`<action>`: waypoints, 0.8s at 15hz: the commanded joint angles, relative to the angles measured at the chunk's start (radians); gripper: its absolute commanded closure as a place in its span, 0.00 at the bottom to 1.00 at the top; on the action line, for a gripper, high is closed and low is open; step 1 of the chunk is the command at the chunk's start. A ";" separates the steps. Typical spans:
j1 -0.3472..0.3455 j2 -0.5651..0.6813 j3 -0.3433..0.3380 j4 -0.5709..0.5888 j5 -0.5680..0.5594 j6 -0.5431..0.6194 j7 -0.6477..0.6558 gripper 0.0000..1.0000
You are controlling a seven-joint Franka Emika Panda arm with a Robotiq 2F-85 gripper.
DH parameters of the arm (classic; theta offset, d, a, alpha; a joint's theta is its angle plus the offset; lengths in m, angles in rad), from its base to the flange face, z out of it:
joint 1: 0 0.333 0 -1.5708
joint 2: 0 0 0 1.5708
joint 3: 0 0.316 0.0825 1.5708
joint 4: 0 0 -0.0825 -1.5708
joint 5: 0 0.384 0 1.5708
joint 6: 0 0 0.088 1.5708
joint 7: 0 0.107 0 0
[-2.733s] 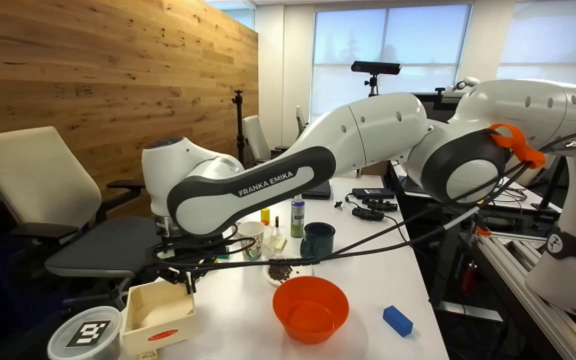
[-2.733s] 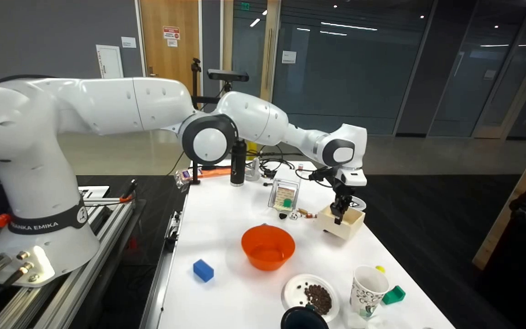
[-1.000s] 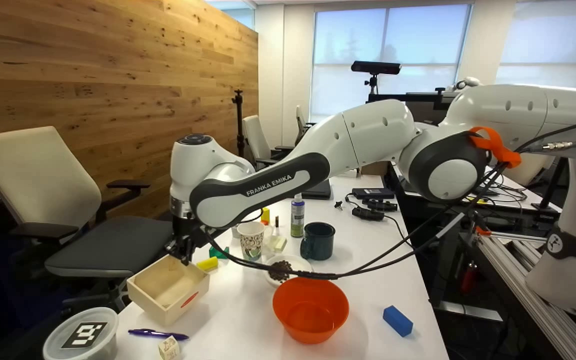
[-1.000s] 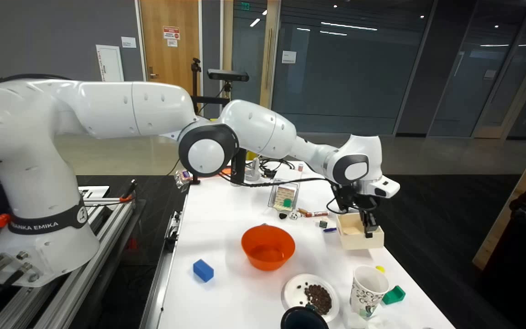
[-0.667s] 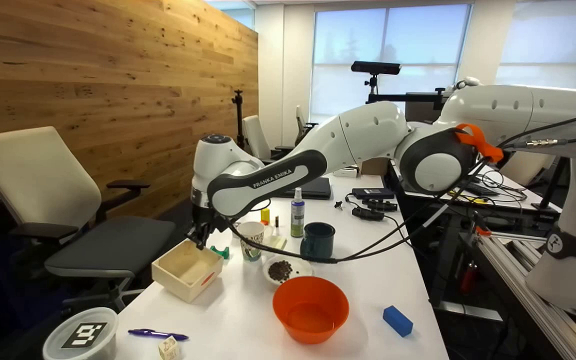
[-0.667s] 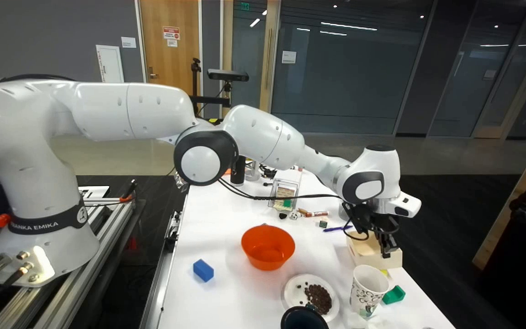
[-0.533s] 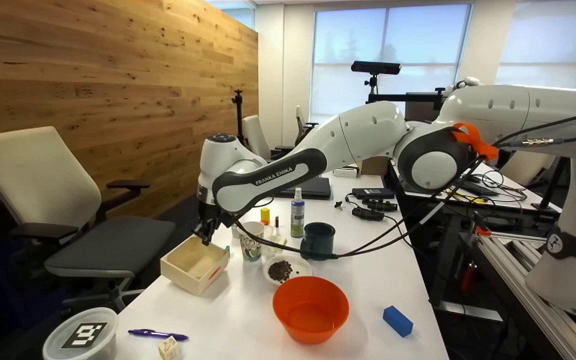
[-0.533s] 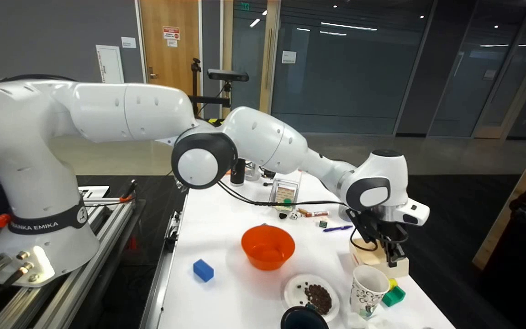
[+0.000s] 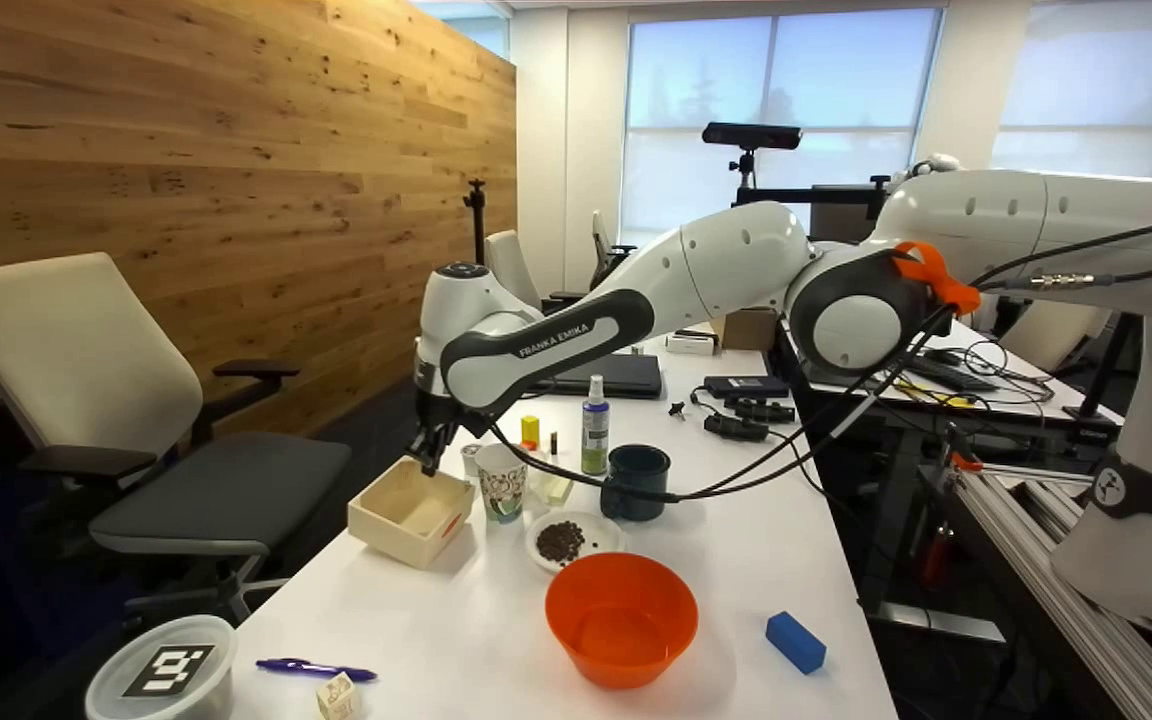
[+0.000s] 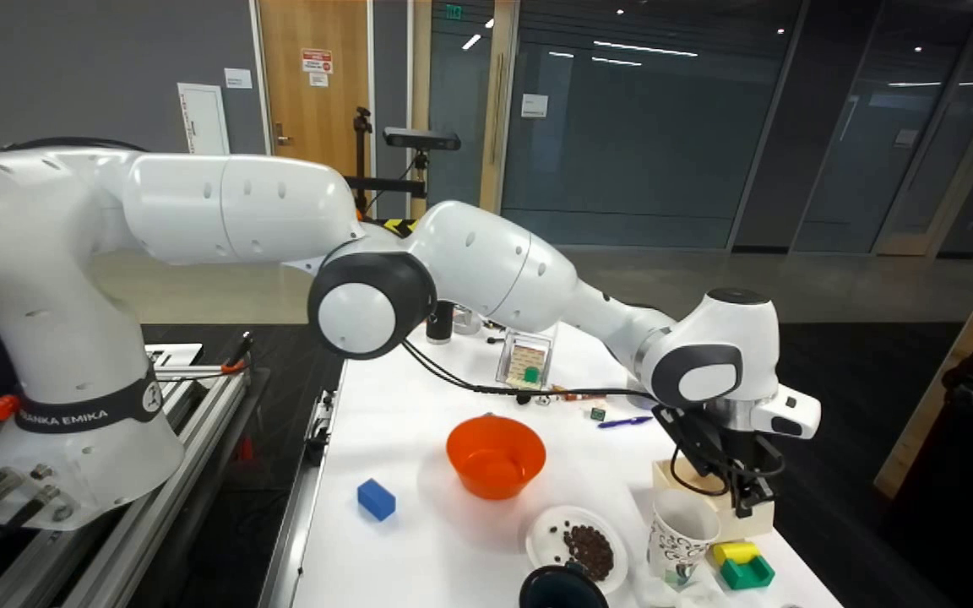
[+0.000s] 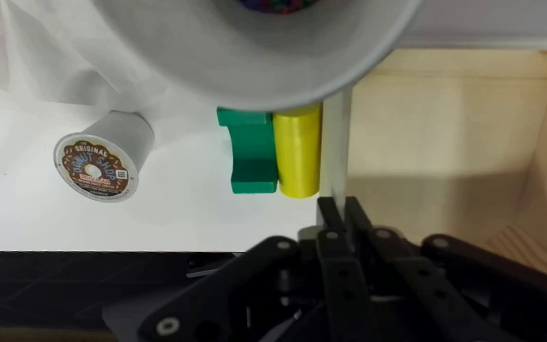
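Observation:
My gripper (image 11: pixel 342 209) is shut on one side wall of a pale wooden box (image 11: pixel 435 118), one finger on each side of the wall in the wrist view. In an exterior view the gripper (image 9: pixel 426 466) points down at the far rim of the box (image 9: pixel 411 530). Whether the box bottom fully touches the table I cannot tell. Against the outside of the gripped wall lies a yellow cylinder (image 11: pixel 298 156), and a green notched block (image 11: pixel 254 156) touches its other side. A patterned paper cup (image 10: pixel 681 540) stands very close to the box; its rim fills the top of the wrist view.
A coffee pod (image 11: pixel 98 161) lies past the green block. Nearby are a plate of brown beans (image 9: pixel 606 540), an orange bowl (image 9: pixel 621 620), a dark mug (image 9: pixel 636 480) and a spray bottle (image 9: pixel 595 430). A blue block (image 9: pixel 796 642) and a purple pen (image 9: pixel 316 669) lie farther off.
The gripper has dragged the box along the table edge, away from the lidded tub and up beside the cup. The pen came into view; the yellow cylinder now touches the green block, which shifted.

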 commanded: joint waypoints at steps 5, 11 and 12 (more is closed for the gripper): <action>0.054 -0.002 0.002 0.016 0.003 -0.057 0.043 0.98; 0.054 -0.002 0.003 0.006 0.000 -0.040 0.028 0.94; 0.051 -0.002 0.002 0.006 0.000 -0.040 0.028 0.94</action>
